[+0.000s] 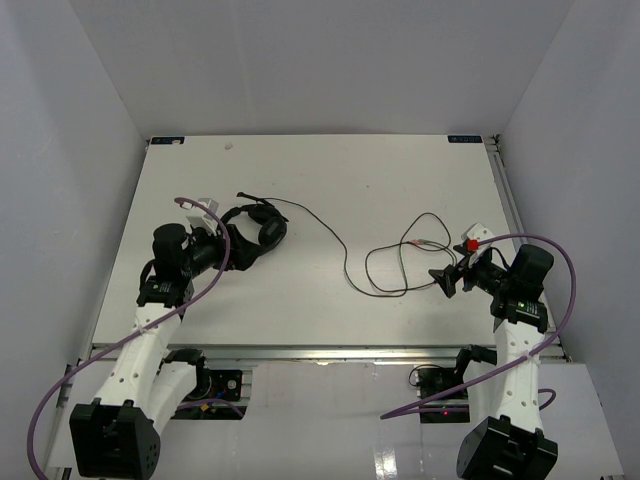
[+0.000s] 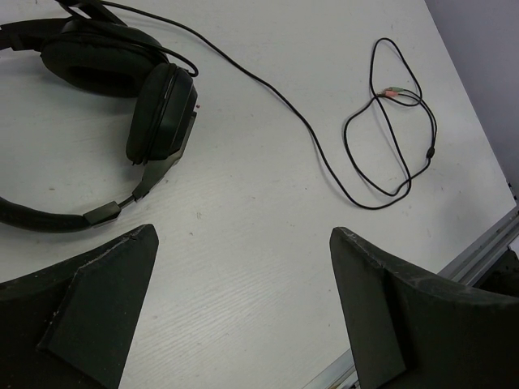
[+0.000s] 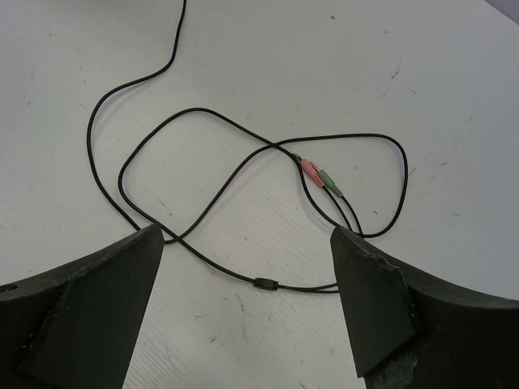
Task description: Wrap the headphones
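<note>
The black headphones (image 1: 256, 228) lie on the white table at the left, with their earcups and thin headband at the top left of the left wrist view (image 2: 158, 113). Their thin black cable (image 1: 345, 255) runs right into loose loops (image 3: 203, 117) ending in pink and green plugs (image 3: 320, 176). My left gripper (image 1: 225, 248) is open and empty just near-left of the headphones, with bare table between its jaws (image 2: 243, 235). My right gripper (image 1: 447, 280) is open and empty right of the loops. The cable's small splitter (image 3: 266, 284) lies between its jaws (image 3: 245, 233).
White walls enclose the table (image 1: 330, 180) on three sides. A metal rail (image 1: 330, 352) runs along the near edge and also shows in the left wrist view (image 2: 478, 247). Purple arm cables (image 1: 560, 260) arc beside both arms.
</note>
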Controlling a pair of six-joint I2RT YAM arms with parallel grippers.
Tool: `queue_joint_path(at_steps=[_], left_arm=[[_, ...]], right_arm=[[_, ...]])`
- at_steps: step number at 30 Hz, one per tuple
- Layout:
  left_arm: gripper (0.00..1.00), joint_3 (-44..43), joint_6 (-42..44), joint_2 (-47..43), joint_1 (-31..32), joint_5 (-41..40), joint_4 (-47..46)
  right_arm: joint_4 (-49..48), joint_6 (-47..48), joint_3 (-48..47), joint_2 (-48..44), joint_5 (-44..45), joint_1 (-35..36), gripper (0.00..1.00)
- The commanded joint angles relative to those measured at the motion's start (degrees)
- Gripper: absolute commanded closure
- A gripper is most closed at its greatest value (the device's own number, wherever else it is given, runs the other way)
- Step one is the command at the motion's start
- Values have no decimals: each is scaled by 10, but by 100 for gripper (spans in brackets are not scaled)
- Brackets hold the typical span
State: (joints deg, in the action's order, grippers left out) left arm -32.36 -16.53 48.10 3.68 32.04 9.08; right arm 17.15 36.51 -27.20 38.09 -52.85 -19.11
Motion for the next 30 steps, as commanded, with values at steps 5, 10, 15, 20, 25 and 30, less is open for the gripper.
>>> queue_joint_path(at_steps=[5, 10, 15, 20, 25, 30], left_arm=[[2, -18, 3, 9, 0, -32, 16], [2, -22, -4, 25, -1, -80, 27], [2, -29, -18, 50, -1, -121, 41], [2, -38, -46, 73, -13, -203, 57], [2, -59, -71, 105, -19, -220, 63], [2, -65, -81, 152, -20, -210, 67]], right_arm=[[13, 13, 0, 2, -17, -2, 10], [14, 13, -1, 3, -18, -2, 10], [16, 15, -1, 2, -21, -2, 10], [17, 15, -1, 1, -25, -2, 10], [21, 17, -3, 3, -26, -2, 10], [22, 18, -3, 1, -28, -2, 10]])
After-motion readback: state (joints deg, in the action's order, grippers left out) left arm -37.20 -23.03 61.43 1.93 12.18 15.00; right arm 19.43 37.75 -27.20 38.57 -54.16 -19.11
